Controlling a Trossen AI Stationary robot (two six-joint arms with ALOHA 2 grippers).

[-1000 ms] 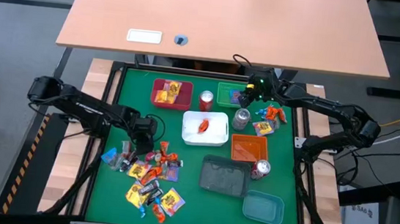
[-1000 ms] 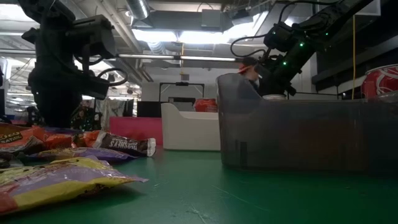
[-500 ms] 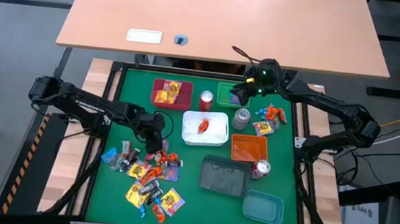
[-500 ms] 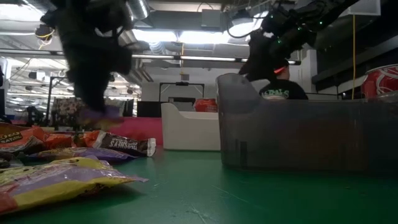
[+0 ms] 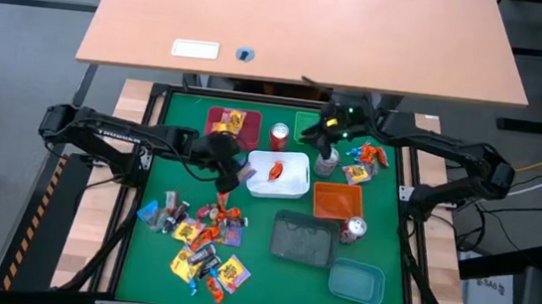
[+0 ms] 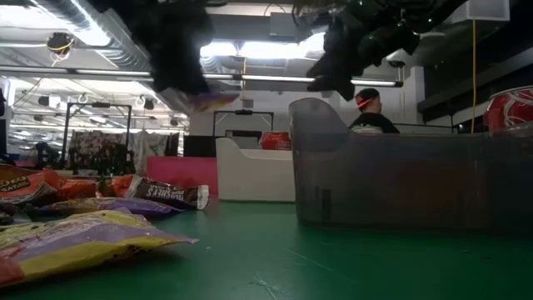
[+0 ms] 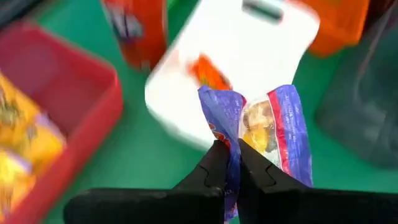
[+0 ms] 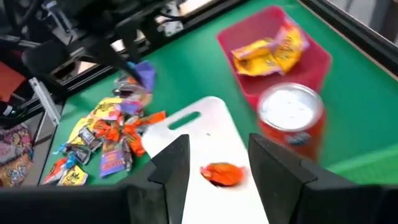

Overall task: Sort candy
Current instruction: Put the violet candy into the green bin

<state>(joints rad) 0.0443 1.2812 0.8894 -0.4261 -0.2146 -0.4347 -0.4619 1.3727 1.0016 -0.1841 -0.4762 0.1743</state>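
Note:
A heap of candy [image 5: 205, 240] in yellow, orange and purple wrappers lies on the green mat at the near left. My left gripper [image 5: 239, 172] hangs above the mat between the heap and the white tray [image 5: 293, 186], shut on a purple-wrapped candy [image 7: 267, 134]. One orange candy [image 8: 222, 173] lies in the white tray. Yellow candies [image 8: 273, 46] lie in the red tray [image 5: 215, 137]. My right gripper [image 8: 217, 168] is open and holds nothing. It hovers high at the far side, by the green tray [image 5: 305, 125], and points toward the white tray. My left gripper pinches the purple candy by one edge of its wrapper [image 7: 231, 149] between the two shut fingers. The fingers slant down from the table's left. The candy sticks out beyond the fingertips, lifted clear of the mat, and its crinkled wrapper spreads open past the pinch.
A red soda can [image 5: 278, 136] and a silver can [image 5: 327, 160] stand beside the white tray. An orange tray [image 5: 336, 200], a grey tray [image 5: 302, 240], a teal tray [image 5: 356, 280] and another can [image 5: 353, 228] fill the right half. More candy [image 5: 365, 161] lies at the far right.
My left gripper has risen from the candy heap with the purple candy, carrying it toward the far right to the white tray's left edge. My right gripper has climbed a little by the green tray and turned toward the table's left.

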